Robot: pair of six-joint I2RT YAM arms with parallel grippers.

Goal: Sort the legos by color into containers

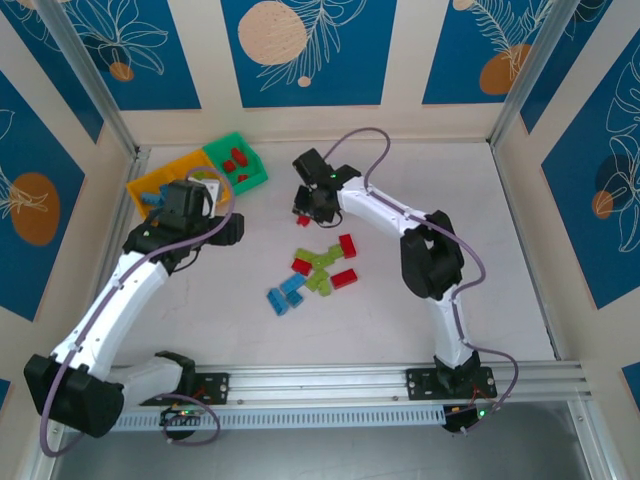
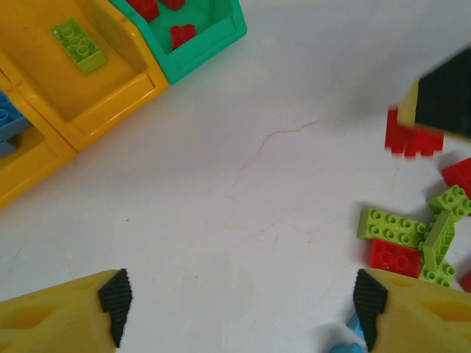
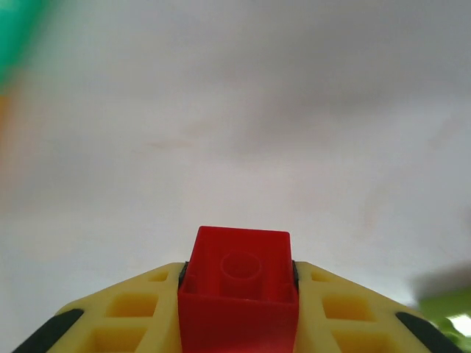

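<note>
Red lego (image 3: pixel 239 290) between right jaws

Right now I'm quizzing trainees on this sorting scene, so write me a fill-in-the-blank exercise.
The right gripper is shut on a ___ lego.
The green bin holds ___ legos.
The orange-yellow bin beside it holds one ___ brick.
The left gripper is ___, holding nothing.
Missing words: red; red; lime green; open.

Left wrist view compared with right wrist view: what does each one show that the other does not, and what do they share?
Left wrist: the open left gripper, a lime brick in a yellow bin, red bricks in the green bin. Right wrist: the right gripper shut on a red brick, up close. Shared: the white table and, probably, that brick.
</note>
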